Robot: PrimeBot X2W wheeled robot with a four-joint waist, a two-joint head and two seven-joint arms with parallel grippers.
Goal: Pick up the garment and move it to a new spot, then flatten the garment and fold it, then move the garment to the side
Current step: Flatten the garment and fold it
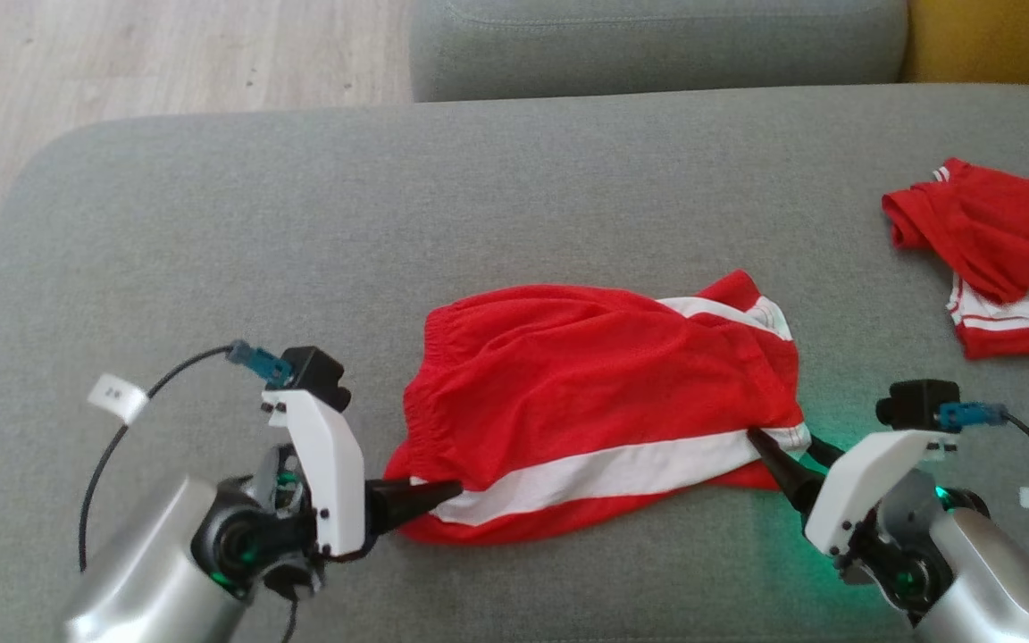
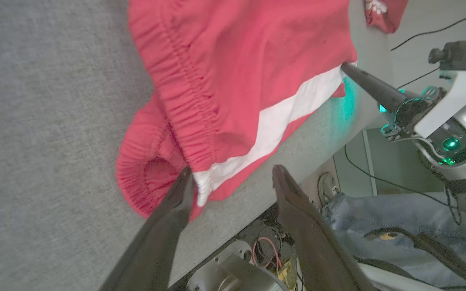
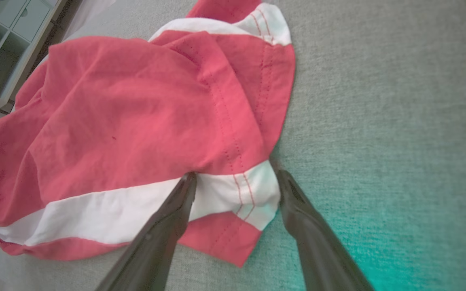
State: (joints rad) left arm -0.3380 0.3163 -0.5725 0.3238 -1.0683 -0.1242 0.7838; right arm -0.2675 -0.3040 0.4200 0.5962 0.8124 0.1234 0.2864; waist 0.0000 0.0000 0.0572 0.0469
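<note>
Shorts [image 1: 595, 393]: red mesh, broad white side stripe, white hem band with red stitching.
Sofa [image 1: 300, 223]: plain grey weave, tinged green just right of shorts.
Jersey [image 1: 997, 241], right of shorts: red, white trim.

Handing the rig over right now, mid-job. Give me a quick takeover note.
Left gripper: open, fingers astride the near waistband corner of the shorts.
Right gripper: open, fingers astride the near leg-hem corner.
The shorts lie rumpled on the grey cushion, not gripped. Another red garment lies far right.
Done: unclear whether folded.
Left: probably close both, flatten, fold, move aside.
</note>
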